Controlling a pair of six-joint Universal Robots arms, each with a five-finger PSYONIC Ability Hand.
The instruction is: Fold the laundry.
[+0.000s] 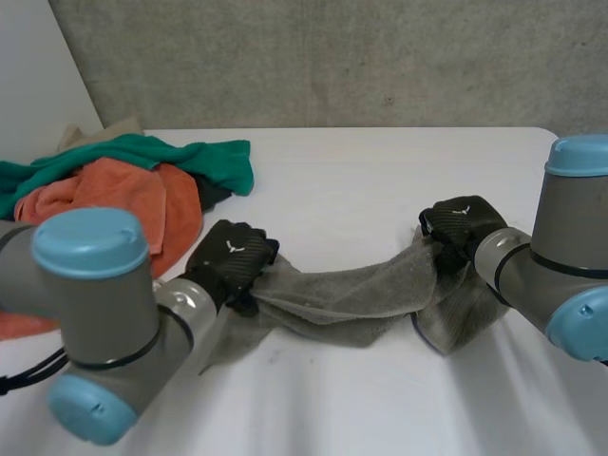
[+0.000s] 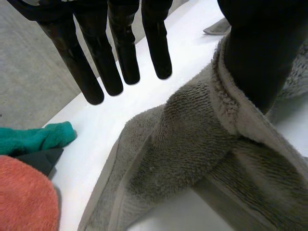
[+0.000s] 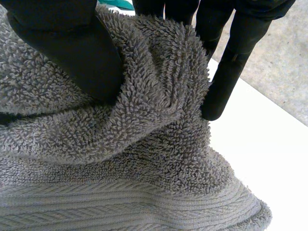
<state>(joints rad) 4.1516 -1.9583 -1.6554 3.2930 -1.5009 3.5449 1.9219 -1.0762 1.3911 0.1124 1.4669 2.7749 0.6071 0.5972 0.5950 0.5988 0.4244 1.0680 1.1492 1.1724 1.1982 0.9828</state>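
A grey towel [image 1: 342, 304] lies stretched and bunched across the white table [image 1: 380, 171] between my two hands. My left hand [image 1: 233, 255] is at the towel's left end. In the left wrist view its fingers [image 2: 120, 53] are straight and clear of the cloth, while the grey towel [image 2: 192, 144] hangs over the thumb [image 2: 255, 53]. My right hand [image 1: 461, 223] is at the towel's right end. There the thumb [image 3: 77, 43] and fingers [image 3: 231, 62] pinch a fold of the grey towel [image 3: 120, 144].
A laundry pile sits at the table's back left: a green towel [image 1: 190, 157] over an orange towel [image 1: 123, 199], with a dark cloth [image 1: 214, 195] under them. The green towel [image 2: 33, 137] and orange towel [image 2: 24, 197] lie beside my left hand.
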